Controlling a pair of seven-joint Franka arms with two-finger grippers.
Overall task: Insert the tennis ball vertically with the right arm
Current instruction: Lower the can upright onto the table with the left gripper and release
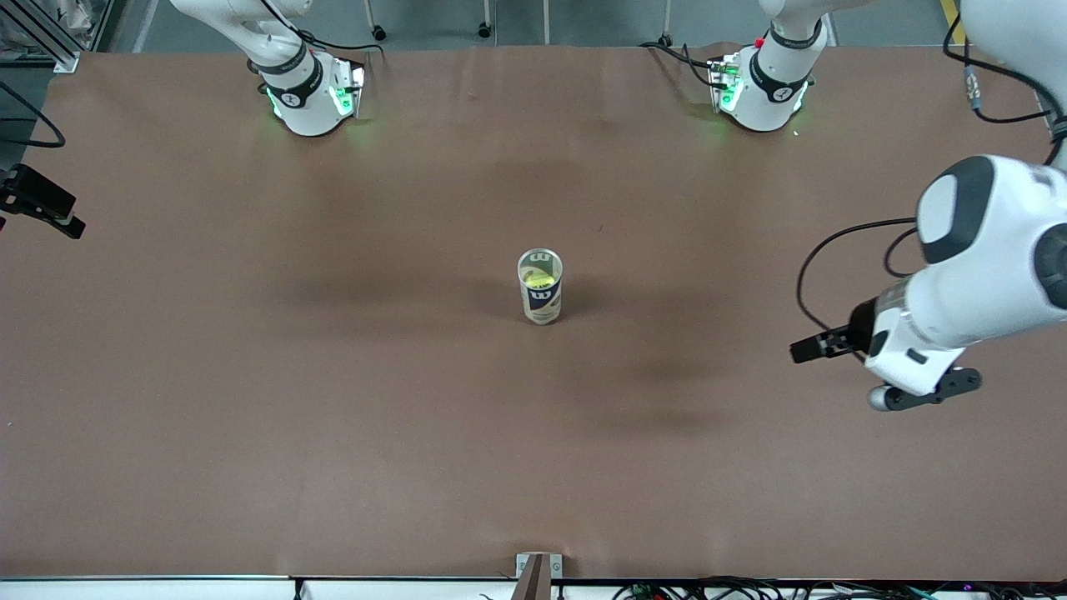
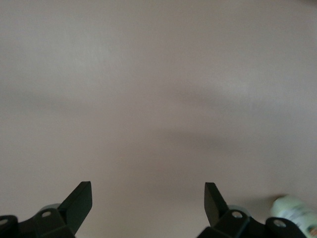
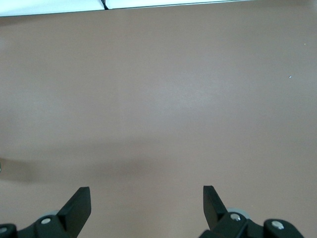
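A tennis ball can [image 1: 542,302] stands upright in the middle of the table, its open top up. A yellow tennis ball [image 1: 536,277] shows inside its mouth. My right gripper [image 3: 146,199] is open and empty over bare brown table; its black fingers show at the left edge of the front view. My left gripper [image 1: 924,393] hangs over the left arm's end of the table, well apart from the can. In the left wrist view it [image 2: 147,199] is open and empty.
The brown table [image 1: 333,400] is bare around the can. Its white edge [image 3: 148,5] shows in the right wrist view. My black right gripper [image 1: 37,200] sticks in at the right arm's end. A blurred pale object [image 2: 294,213] sits at the left wrist view's edge.
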